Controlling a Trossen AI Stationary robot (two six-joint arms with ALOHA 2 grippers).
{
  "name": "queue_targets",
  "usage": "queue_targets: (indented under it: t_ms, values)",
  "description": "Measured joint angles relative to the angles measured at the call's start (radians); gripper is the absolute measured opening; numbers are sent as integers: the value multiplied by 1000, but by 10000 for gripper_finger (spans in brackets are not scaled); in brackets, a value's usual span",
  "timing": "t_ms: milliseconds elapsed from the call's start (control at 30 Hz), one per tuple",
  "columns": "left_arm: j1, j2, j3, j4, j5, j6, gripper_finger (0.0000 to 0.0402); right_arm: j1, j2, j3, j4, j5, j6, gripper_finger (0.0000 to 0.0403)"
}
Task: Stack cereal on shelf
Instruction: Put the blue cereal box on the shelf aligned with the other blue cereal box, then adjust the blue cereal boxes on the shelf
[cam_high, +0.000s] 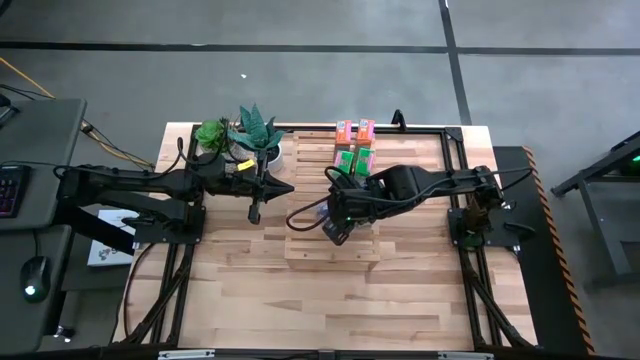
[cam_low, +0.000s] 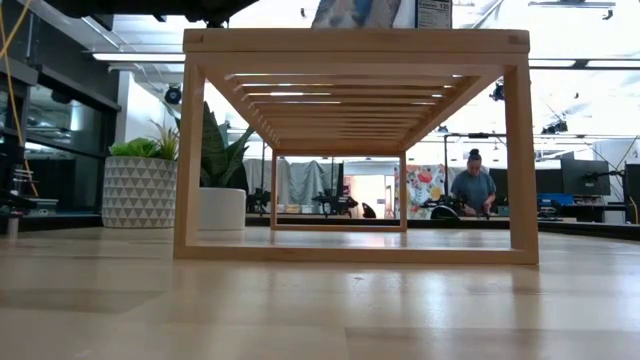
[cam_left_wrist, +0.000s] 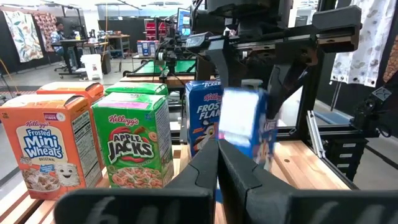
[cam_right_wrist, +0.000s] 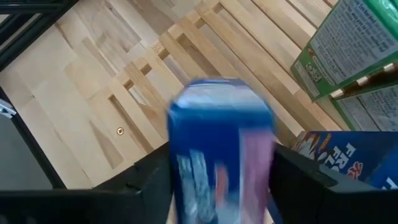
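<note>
The pale slatted wooden shelf (cam_high: 330, 245) stands on the table; in the low view the shelf (cam_low: 355, 42) shows end-on. Several cereal boxes (cam_high: 355, 145) stand upright on its far end: orange Mini-Wheats (cam_left_wrist: 46, 146), green Apple Jacks (cam_left_wrist: 137, 143) and blue Frosted Flakes (cam_left_wrist: 200, 118). My right gripper (cam_high: 340, 215) is over the shelf's middle, opening around another blue cereal box (cam_right_wrist: 221, 155). My left gripper (cam_high: 255, 210) is shut and empty, left of the shelf, pointing at the boxes. My right gripper is letting go of the blue cereal box between its two fingers (cam_right_wrist: 152, 180), one at each of two opposite side faces (cam_right_wrist: 264, 162). It comes from above. The box (cam_left_wrist: 245, 124) is below it, lifted clear above the slats, in front of the standing Frosted Flakes box.
Two potted plants (cam_high: 215, 132) (cam_high: 255, 125) stand at the table's far left, behind my left arm. Black frame rails (cam_high: 450, 150) border the table. Bare slats (cam_right_wrist: 205, 50) lie near the box under my right gripper. A person (cam_low: 473, 185) stands far behind the table.
</note>
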Motion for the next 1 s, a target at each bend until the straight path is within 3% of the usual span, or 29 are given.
queue_targets:
  t_ms: [300, 500, 733, 1000]
  values:
    - [0, 0, 0, 0, 0, 0, 0, 0, -1, 0, 0, 2, 0, 272]
    - [0, 0, 0, 0, 0, 0, 0, 0, -1, 1, 0, 12, -32, 275]
    - [0, 0, 0, 0, 0, 0, 0, 0, -1, 1, 0, -105, -60, 275]
    - [0, 0, 0, 0, 0, 0, 0, 0, -1, 1, -28, -135, -72, 275]
